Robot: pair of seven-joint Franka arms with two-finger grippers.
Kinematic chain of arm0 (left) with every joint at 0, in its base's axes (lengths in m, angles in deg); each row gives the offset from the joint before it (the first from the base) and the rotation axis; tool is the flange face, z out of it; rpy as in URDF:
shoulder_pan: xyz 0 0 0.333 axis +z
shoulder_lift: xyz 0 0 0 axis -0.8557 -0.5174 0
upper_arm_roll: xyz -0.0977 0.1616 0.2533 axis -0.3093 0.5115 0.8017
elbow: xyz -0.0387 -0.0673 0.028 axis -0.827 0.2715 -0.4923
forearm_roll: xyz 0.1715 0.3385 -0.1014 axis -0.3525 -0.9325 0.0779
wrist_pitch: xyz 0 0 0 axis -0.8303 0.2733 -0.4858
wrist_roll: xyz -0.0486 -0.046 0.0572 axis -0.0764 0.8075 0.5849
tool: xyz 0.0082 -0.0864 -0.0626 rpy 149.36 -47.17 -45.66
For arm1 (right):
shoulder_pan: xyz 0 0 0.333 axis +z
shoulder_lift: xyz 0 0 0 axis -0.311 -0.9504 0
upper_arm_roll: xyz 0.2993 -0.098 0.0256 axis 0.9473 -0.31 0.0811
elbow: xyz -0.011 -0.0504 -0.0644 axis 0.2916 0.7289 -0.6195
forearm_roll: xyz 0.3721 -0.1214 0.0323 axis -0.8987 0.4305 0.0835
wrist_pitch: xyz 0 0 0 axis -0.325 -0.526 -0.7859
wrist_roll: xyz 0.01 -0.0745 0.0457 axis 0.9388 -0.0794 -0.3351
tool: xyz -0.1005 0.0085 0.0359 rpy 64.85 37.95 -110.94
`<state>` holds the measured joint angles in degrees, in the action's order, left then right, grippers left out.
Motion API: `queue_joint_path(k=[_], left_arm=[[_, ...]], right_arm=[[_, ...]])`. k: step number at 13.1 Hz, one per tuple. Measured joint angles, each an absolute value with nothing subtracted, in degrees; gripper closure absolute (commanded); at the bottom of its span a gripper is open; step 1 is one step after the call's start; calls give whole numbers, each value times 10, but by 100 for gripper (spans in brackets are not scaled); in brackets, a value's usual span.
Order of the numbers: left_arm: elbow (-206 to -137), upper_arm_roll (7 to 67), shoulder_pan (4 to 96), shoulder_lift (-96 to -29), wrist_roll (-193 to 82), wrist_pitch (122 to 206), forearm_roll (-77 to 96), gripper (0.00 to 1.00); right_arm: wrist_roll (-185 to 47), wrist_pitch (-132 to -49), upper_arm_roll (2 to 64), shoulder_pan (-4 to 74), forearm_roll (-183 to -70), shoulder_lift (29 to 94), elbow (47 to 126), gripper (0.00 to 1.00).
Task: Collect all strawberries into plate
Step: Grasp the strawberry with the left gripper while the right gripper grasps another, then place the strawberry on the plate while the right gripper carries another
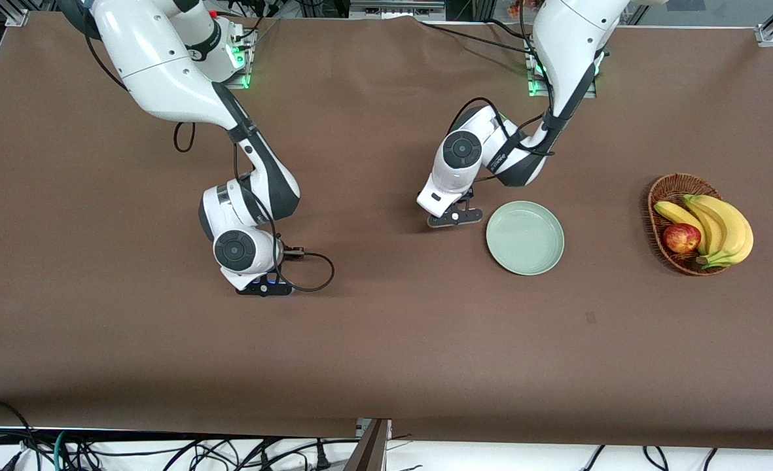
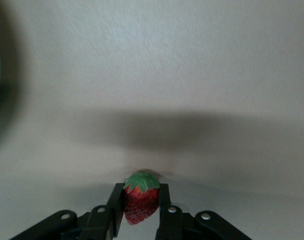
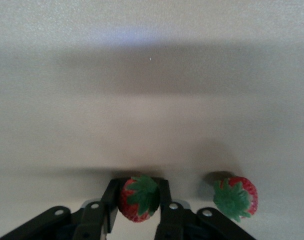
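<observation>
Left wrist view: one strawberry (image 2: 140, 204) pinched between the left hand (image 2: 140, 210) fingers, low on the table (image 1: 386, 366) beside the plate (image 1: 525, 237). The right hand (image 3: 139, 207) clamps another strawberry (image 3: 138, 198); a third strawberry (image 3: 235, 198) lies just beside it. A fruit basket (image 1: 671, 190) stands well apart, obstructing nothing.

Both Franka arms wear glossy white shells with dark grey-black bands at the joints, each wrist capped by a round dark disc. Thin black cables loop beside the links, one curling out at about four o'clock from the right arm's wrist. Green lights glow at both bases. The left gripper (image 2: 141, 212) and right gripper (image 3: 139, 210) have matte black fingers with small round screw holes.
</observation>
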<state>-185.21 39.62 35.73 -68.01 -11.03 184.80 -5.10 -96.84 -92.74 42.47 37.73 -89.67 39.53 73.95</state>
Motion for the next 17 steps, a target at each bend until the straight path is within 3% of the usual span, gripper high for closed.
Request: queue_joint_path(k=[6,10,11,12,13,14,17], left_arm=[[-1739,405,423,-625,-261,1574,-54,94],[-1731,415,493,-630,-459,1565,-82,94],[-1731,416,507,-633,-489,1572,-110,88],[-1731,416,519,-636,-518,1582,-126,66],[-1731,417,528,-638,-544,1594,-131,21],[-1731,417,536,-640,-564,1603,-132,0],[-1731,416,546,-643,-582,1609,-132,0]], right_arm=[[-1049,-926,460,377,-939,408,738,70],[-1225,-977,531,415,-956,410,705,70],[-1261,-1012,533,438,-973,403,693,70],[-1294,-1060,534,465,-994,388,679,70],[-1325,-1109,534,491,-1010,370,663,70],[-1355,-1154,534,514,-1019,349,645,69],[-1409,-1219,533,551,-1023,303,604,68]])
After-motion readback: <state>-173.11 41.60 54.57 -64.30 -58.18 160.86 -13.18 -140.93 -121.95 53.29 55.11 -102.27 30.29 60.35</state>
